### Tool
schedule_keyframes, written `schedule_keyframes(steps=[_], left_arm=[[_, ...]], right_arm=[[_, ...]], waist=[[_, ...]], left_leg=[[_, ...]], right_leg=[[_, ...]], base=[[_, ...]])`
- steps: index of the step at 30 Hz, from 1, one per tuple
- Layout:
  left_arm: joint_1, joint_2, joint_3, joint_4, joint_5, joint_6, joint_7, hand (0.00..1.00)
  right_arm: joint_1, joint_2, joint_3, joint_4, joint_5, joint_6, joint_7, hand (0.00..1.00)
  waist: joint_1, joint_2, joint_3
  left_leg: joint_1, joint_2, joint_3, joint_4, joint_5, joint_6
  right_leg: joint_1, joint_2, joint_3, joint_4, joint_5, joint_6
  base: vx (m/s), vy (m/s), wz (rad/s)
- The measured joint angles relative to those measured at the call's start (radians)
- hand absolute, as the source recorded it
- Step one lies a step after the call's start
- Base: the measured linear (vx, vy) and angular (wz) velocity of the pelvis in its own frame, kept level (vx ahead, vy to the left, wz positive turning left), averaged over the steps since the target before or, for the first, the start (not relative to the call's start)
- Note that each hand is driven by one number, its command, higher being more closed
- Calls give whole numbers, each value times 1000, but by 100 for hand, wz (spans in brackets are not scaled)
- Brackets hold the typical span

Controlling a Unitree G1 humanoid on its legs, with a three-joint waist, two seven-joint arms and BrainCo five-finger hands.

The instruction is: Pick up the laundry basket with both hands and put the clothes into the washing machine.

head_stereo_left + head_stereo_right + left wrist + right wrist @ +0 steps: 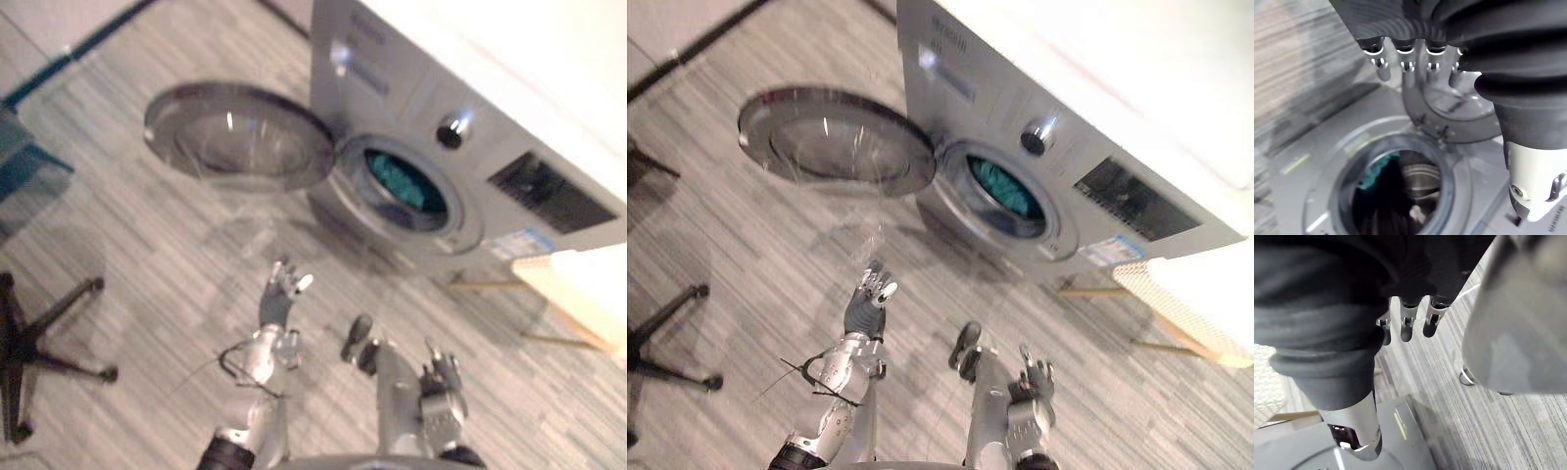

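The silver washing machine [431, 117] stands with its round door [235, 137] swung wide to the left. Teal clothes [404, 182] lie inside the drum [1400, 196], and the left wrist view looks straight into it. A cream mesh laundry basket [578, 289] sits at the right, beside the machine, with neither hand on it. My left hand [279, 294] is raised in front of the drum opening, fingers straight and holding nothing. My right hand [441, 392] hangs lower and to the right, short of the basket, its fingers [1406, 328] relaxed and empty.
Thin wooden legs [490, 286] show under the basket. A black star-shaped chair base [39, 352] stands on the striped grey floor at the left. A dark blue object [20, 162] sits at the far left edge.
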Motion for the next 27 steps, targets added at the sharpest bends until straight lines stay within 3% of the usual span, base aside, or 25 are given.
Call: schedule_keyframes(steps=[5, 11, 19, 24, 27], left_arm=[[65, -8, 93, 1, 24, 0, -20, 0], [71, -28, 202, -1, 98, 0, -17, 0], [64, -50, 300, -1, 140, 2, 29, 0], [73, -52, 357, -1, 140, 3, 52, 0], [85, -69, 387, -4, 139, 3, 69, 0]], right_arm=[[100, -21, -37, 78, -70, 37, 21, 0], [155, 6, -169, 105, -100, 52, 19, 0], [87, 15, -247, 112, -115, 73, 15, 0], [64, 15, -231, 116, -122, 88, 14, 0], [45, -5, -177, 155, -150, 87, 15, 0]], waist=[[-25, 6, -96], [-36, 44, -211], [-49, 78, -266], [-48, 82, -275], [-43, 93, -267]], left_leg=[[161, 0, 49, -100, 17, -1], [369, -8, 121, -226, 45, 0], [508, -2, 168, -293, 45, 0], [527, 6, 164, -290, 45, 1], [497, 23, 163, -200, -11, 10]], right_leg=[[139, 8, 2, -81, 4, 2], [317, 31, 30, -208, 27, 3], [435, 54, 48, -270, 30, 7], [461, 64, 47, -278, 29, 6], [467, 67, 54, -250, 10, 10]], base=[[201, 21, -4], [236, 36, -15], [81, 6, -8], [-64, -15, 3], [-78, -20, 0]])
